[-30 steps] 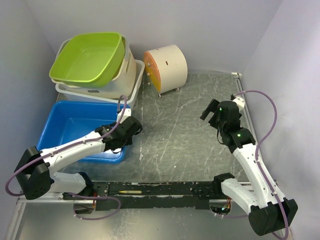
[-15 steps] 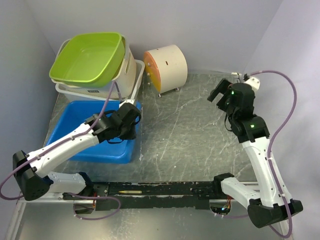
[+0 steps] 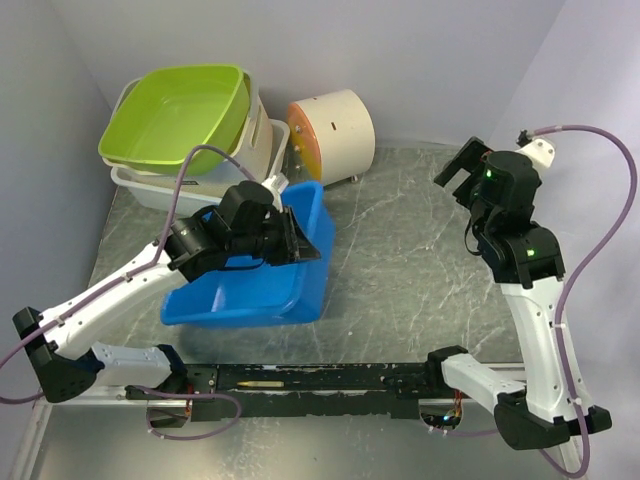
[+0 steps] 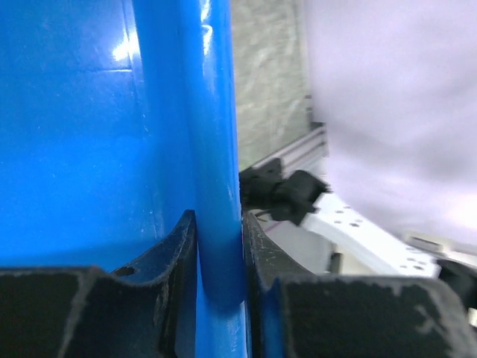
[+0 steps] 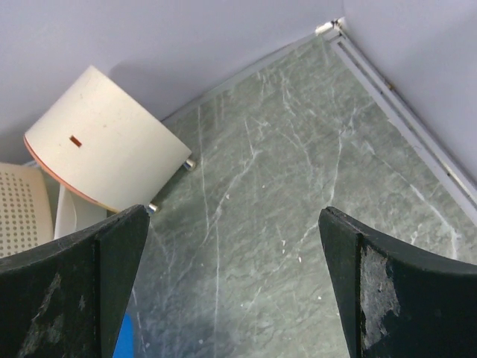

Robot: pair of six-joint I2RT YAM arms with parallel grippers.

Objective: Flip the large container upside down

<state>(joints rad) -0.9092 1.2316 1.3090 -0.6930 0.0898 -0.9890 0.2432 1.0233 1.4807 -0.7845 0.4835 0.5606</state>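
Observation:
The large container is a blue plastic tub (image 3: 250, 290). It is tipped up on the left half of the table, with its right rim raised and its open side facing up and left. My left gripper (image 3: 295, 240) is shut on that raised rim. In the left wrist view, the blue container (image 4: 74, 149) wall fills the left and its rim runs down between my left gripper's (image 4: 220, 246) black fingers (image 4: 168, 261). My right gripper (image 3: 455, 175) hangs open high over the table's right side, far from the tub, and in the right wrist view the right gripper (image 5: 232, 224) holds nothing.
A green tub (image 3: 180, 115) sits stacked on a white perforated basket (image 3: 255, 165) at the back left, close behind the blue tub. A cream drum with an orange face (image 3: 335, 125) lies on its side at the back middle, and the same drum (image 5: 104, 149) shows in the right wrist view. Walls close off the left, back and right sides.
My left gripper closed on the blue tub's right rim and lifted it, tipping the tub up and dragging it rightwards. The right arm rose and swung back towards the right wall, still open.

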